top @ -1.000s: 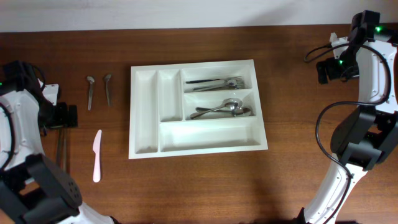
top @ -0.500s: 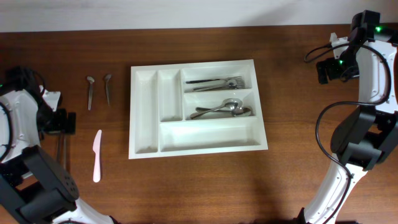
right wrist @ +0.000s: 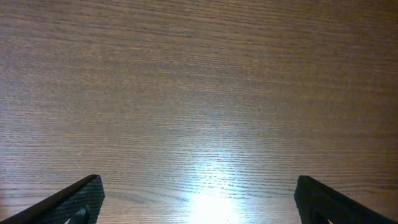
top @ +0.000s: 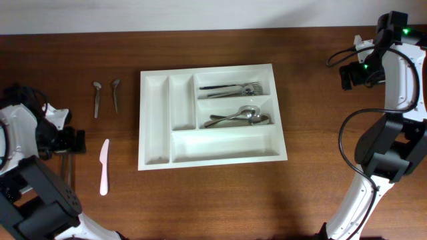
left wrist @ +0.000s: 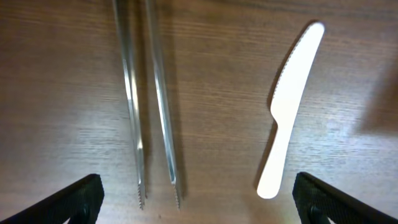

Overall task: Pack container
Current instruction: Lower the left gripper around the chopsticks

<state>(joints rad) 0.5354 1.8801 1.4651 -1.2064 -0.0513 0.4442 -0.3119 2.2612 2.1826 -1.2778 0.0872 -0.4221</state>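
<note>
Left arm (top: 17, 130) slid nearer | jaws wide above metal knives (left wrist: 163, 106)

No readable text, labels, brands, numbers or signs on anything in view.

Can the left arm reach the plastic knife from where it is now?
Probably yes. The left end effector hangs open close to the plastic knife, which lies flat on the table with nothing over it; the two metal utensils lie apart, beside it.

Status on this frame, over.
Left gripper open above metal knives, near plastic knife. Right gripper open, empty. Container part-filled: forks, spoons. Nothing in the way.
</note>
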